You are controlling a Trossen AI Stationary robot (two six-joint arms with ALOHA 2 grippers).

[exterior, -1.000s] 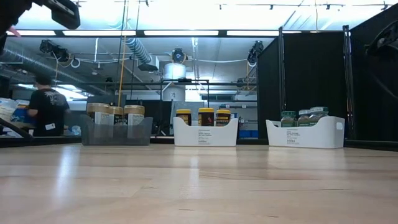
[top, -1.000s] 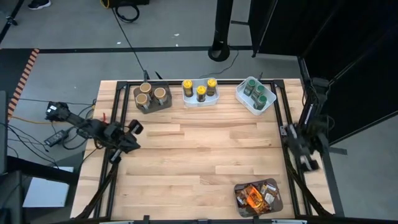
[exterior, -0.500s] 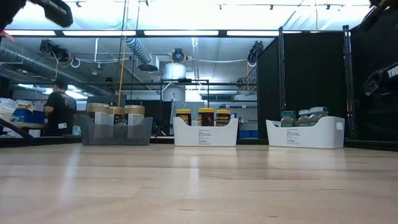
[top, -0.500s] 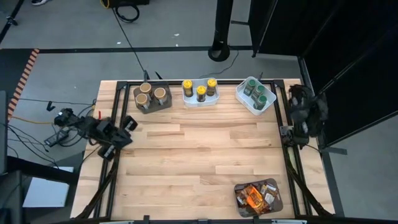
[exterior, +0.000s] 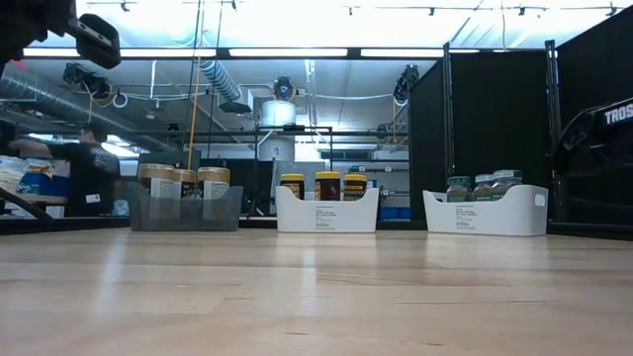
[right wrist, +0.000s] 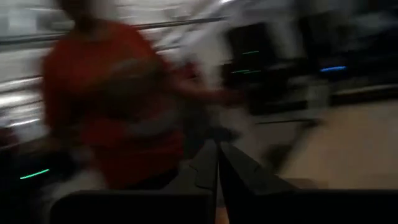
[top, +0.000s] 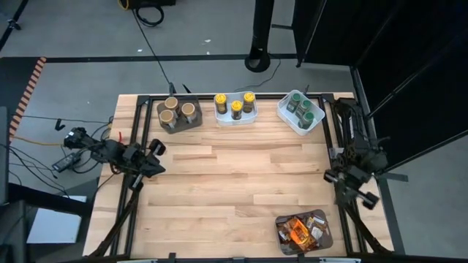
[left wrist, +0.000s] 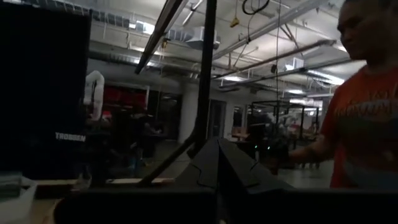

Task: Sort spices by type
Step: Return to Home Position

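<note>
Tan-lidded jars (top: pixel 178 113) stand in a grey bin at the far edge, yellow-lidded jars (top: pixel 235 107) in a white tray beside them, and green-lidded jars (top: pixel 300 111) in a second white tray. Orange and brown packets (top: pixel 300 231) lie piled in a bin at the near right corner. My left gripper (top: pixel 156 148) hangs shut over the table's left edge, away from all of them. My right gripper (top: pixel 363 194) is shut over the table's right side, above and to the right of the packet bin. Neither holds anything.
The wooden table top (top: pixel 234 183) lies bare between the far row of containers and the packet bin (top: pixel 322 237). A black frame (top: pixel 344 168) runs along the table's sides. A person in an orange shirt (left wrist: pixel 367 118) stands beyond the table, and another person (exterior: pixel 79 173) is in the room behind.
My right arm swung toward the far edge, then came back toward the near edge along the table's right side; it is still moving. My left gripper drew slightly toward the left edge and then returned. The jars and packets have stayed put.
</note>
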